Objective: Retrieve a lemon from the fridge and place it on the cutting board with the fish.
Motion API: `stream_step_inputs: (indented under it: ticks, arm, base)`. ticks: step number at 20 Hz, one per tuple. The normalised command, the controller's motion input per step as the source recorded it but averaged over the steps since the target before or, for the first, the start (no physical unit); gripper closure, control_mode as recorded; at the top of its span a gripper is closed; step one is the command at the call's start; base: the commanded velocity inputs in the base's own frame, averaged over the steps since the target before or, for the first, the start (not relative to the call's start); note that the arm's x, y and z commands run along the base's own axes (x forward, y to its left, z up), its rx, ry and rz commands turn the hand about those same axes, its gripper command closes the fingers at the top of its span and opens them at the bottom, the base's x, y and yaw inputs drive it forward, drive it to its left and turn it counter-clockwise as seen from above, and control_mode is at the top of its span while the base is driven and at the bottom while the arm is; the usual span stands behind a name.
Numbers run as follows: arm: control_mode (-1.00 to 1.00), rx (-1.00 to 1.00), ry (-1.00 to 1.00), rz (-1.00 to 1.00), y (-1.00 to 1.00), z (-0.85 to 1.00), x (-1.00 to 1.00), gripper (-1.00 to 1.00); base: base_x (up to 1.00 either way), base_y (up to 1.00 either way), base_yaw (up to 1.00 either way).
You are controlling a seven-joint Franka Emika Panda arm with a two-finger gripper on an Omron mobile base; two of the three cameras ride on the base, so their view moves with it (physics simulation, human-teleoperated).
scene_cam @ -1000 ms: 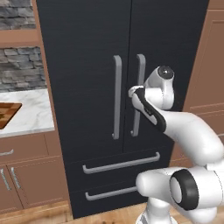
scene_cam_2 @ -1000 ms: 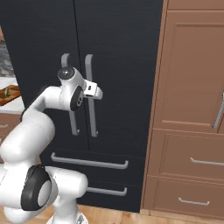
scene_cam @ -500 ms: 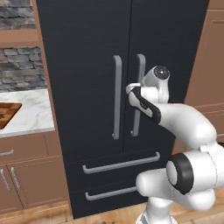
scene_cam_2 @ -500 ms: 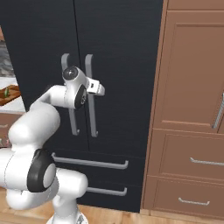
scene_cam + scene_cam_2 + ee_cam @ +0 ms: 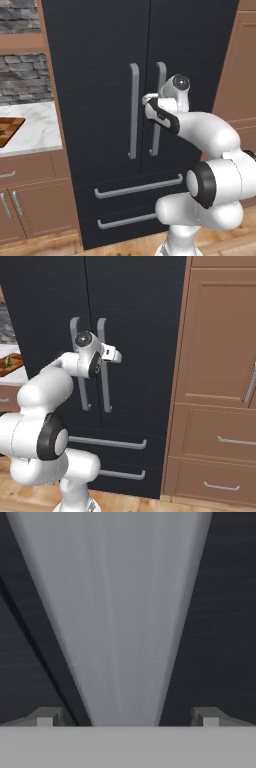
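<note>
My end effector (image 5: 127,717) is released, its two fingertips (image 5: 45,717) spread to either side of a grey bar handle (image 5: 120,622) that runs straight away from my hand camera, long axis upright on the door. The bar lies between the fingertips, directly ahead; I judge closing on it comes next, then pulling. It is the right-door handle of the fridge (image 5: 100,60), whose black doors are shut, so the lemon sits somewhere unseen. Farther left, at the desk's (image 5: 35,130) near edge, lies the cutting board (image 5: 7,131), the fish (image 5: 6,362) on it.
</note>
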Motion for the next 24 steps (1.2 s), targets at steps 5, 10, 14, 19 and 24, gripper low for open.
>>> stream_step_inputs:
  ticks: [5, 10, 14, 19, 24]
  arm:
    - [-1.00, 0.00, -0.05, 0.00, 0.00, -0.05, 0.24, -1.00]
    - [-1.00, 0.00, -0.01, 0.00, 0.00, 0.00, 0.24, -1.00]
    - [-1.00, 0.00, 0.00, 0.00, 0.00, 0.00, 0.26, 1.00]
    - [-1.00, 0.00, 0.00, 0.00, 0.00, 0.00, 0.04, 1.00]
    - [-1.00, 0.00, -0.06, -0.02, -0.21, 0.04, -0.33, 1.00]
  base:
    - [0.00, 0.00, 0.00]
    - [0.00, 0.00, 0.00]
    - [0.00, 0.00, 0.00]
    - [0.00, 0.00, 0.00]
    - [0.00, 0.00, 0.00]
